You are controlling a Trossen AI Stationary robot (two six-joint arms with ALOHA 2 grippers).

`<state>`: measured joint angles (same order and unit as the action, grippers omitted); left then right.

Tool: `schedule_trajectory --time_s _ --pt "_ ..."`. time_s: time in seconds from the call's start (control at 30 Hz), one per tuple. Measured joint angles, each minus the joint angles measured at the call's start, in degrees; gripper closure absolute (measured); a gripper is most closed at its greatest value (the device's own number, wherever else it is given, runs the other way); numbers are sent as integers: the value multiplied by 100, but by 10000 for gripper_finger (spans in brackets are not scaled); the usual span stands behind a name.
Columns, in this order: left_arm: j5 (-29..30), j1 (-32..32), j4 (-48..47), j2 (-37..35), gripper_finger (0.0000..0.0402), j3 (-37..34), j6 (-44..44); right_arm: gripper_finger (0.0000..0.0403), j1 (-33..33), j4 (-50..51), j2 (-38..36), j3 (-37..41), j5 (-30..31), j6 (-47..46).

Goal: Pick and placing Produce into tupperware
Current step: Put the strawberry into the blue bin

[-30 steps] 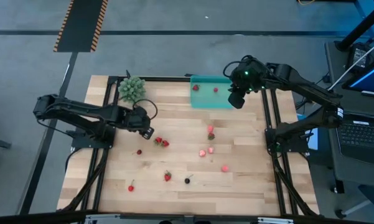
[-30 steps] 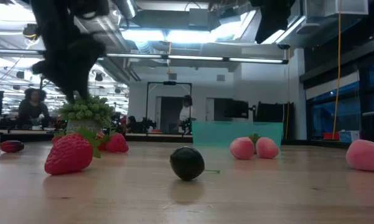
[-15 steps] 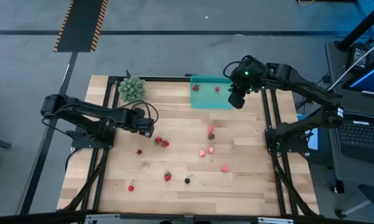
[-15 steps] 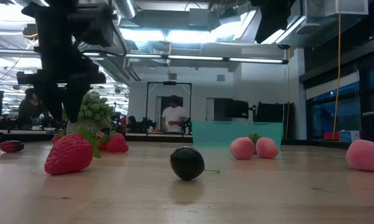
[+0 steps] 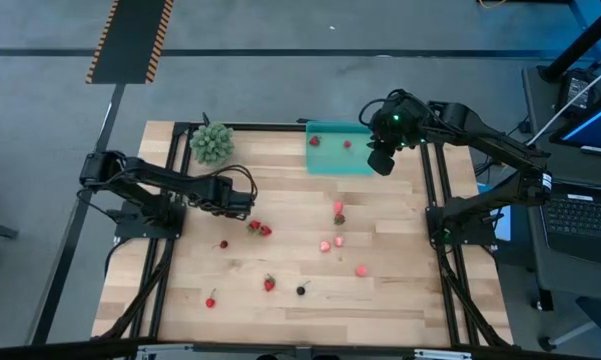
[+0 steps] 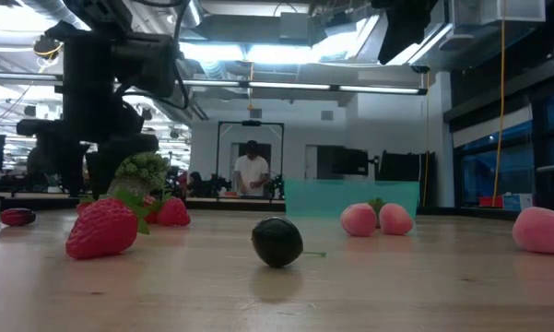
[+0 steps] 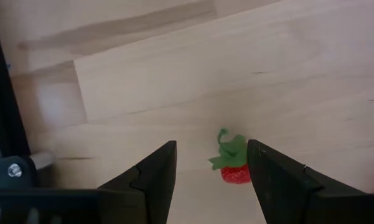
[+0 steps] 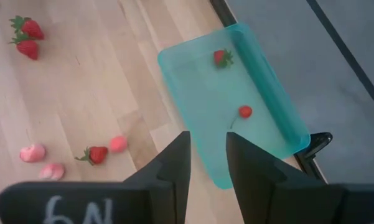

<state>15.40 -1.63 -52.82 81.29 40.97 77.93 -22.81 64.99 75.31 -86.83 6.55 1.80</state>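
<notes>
The teal tupperware (image 5: 340,152) lies at the table's far edge with two red produce pieces (image 8: 223,57) (image 8: 244,112) in it. More produce is scattered on the wood. A pair of red strawberries (image 5: 258,229) lies left of centre. My left gripper (image 5: 242,206) points down just above another strawberry to their left, open. In the left wrist view, its fingers (image 7: 155,177) stand on either side of one strawberry (image 7: 235,173) without touching it. My right gripper (image 5: 379,160) hangs high over the tupperware's right end. Its fingers (image 8: 177,163) are a little apart, with nothing between them.
A bushy green leafy clump (image 5: 211,143) stands at the far left corner. Loose pink pieces (image 5: 332,243) (image 5: 361,270), a dark berry (image 5: 301,290) and small red pieces (image 5: 269,284) (image 5: 211,301) lie across the middle and near part. Dark frame rails (image 5: 160,270) run along both sides.
My left gripper has sunk toward the table over a strawberry left of the pair, a little toward the right edge, and has rolled about its own line. Its fingers stay open. My right arm and the produce have kept still.
</notes>
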Motion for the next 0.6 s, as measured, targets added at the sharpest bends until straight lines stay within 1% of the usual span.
schedule_trajectory --time_s 0.2,0.43,0.6 --pt "113 -37 167 18 220 0 -35 298 0 0 0 0 0 20" --pt "142 -135 164 18 261 0 -55 298 0 0 0 0 -2 20" --pt "74 -179 430 18 288 0 -350 298 0 0 0 0 -2 20"
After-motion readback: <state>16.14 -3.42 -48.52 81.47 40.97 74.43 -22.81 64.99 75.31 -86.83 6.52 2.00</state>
